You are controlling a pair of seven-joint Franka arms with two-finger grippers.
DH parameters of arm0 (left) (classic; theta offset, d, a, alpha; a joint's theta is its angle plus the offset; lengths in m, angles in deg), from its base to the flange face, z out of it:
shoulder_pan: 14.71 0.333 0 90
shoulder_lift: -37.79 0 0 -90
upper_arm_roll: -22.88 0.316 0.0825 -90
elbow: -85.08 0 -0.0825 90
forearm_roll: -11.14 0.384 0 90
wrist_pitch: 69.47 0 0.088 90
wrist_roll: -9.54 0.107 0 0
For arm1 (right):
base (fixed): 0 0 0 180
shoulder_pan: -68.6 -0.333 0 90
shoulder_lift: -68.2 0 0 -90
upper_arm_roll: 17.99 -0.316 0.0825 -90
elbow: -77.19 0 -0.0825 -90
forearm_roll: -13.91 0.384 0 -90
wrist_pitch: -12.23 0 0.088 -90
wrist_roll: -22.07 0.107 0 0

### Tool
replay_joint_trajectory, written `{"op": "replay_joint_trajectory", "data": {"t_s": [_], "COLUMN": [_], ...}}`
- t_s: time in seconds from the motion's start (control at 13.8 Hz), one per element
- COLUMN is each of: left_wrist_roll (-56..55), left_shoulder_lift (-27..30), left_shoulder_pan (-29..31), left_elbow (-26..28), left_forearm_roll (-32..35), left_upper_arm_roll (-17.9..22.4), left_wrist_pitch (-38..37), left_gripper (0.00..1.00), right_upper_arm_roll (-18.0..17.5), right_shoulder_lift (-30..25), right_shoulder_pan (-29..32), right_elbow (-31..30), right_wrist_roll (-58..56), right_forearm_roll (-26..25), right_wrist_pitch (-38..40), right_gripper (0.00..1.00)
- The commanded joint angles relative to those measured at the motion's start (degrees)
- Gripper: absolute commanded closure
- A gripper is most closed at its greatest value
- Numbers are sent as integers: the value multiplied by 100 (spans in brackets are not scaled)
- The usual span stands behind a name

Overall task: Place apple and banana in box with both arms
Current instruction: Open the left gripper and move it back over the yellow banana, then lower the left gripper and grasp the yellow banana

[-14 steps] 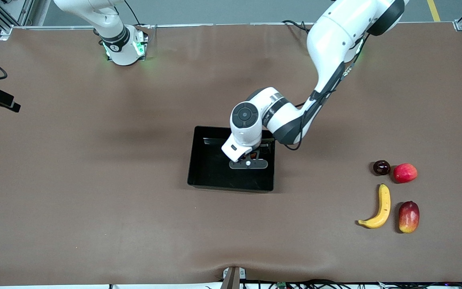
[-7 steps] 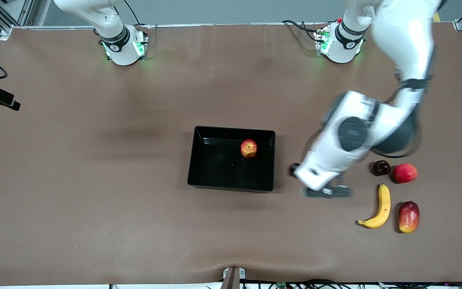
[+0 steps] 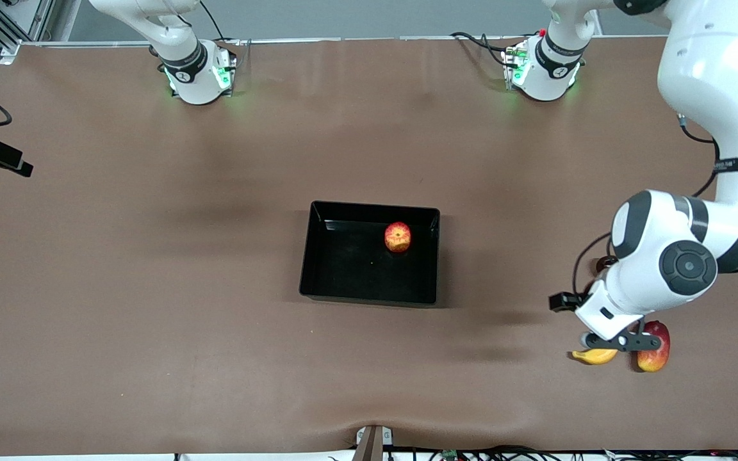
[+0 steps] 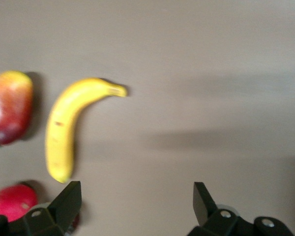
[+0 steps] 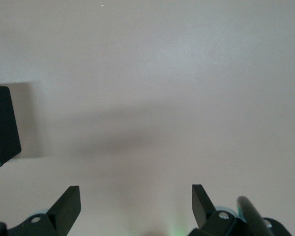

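The apple [image 3: 397,237] lies in the black box [image 3: 369,296], near the wall toward the robots' bases. The banana [image 4: 64,128] lies on the table at the left arm's end; in the front view only its tip [image 3: 593,356] shows under the left arm. My left gripper [image 3: 619,342] hangs open and empty over that spot. In the left wrist view the left gripper [image 4: 136,194] has bare table between its fingers, with the banana off to one side. My right gripper [image 5: 136,194] is open and empty over bare table, at the left edge of the front view; that arm waits.
An elongated red-yellow fruit [image 3: 654,349] lies beside the banana and also shows in the left wrist view [image 4: 10,105]. A pinkish-red round fruit [image 4: 12,201] lies by one left finger. A dark round fruit [image 3: 603,262] peeks out under the left arm. A box corner [image 5: 2,125] shows in the right wrist view.
My left gripper left the box, where the apple now lies free, and swung to the left arm's end, over the banana. The right arm has not moved.
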Motion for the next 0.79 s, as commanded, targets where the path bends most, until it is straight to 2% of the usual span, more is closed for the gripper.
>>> {"op": "replay_joint_trajectory", "data": {"t_s": [0.0, 0.14, 0.36, 0.51, 0.72], "left_wrist_roll": [225, 584, 1121, 1175, 1167], "left_shoulder_lift": [-235, -446, -797, -921, -974], "left_shoulder_pan": [277, 496, 813, 849, 840], "left_elbow": [48, 48, 48, 48, 48], "left_forearm_roll": [793, 830, 813, 830, 839], "left_upper_arm_roll": [-39, -39, -39, -39, -31], "left_wrist_pitch": [317, 642, 1196, 1398, 1399], "left_gripper": [0, 0, 0, 0, 3], "right_upper_arm_roll": [-203, -256, -607, -608, -617], "right_shoulder_lift": [-127, -127, -100, -4, -4], "right_shoulder_pan": [250, 312, 602, 550, 515], "right_elbow": [-102, -84, 3, 283, 346], "right_wrist_roll": [3, 3, -31, 3, 30], "right_forearm_roll": [-97, -97, -106, -115, -62], "right_wrist_pitch": [-16, -25, -42, 19, 19], "right_gripper": [0, 0, 0, 0, 0]}}
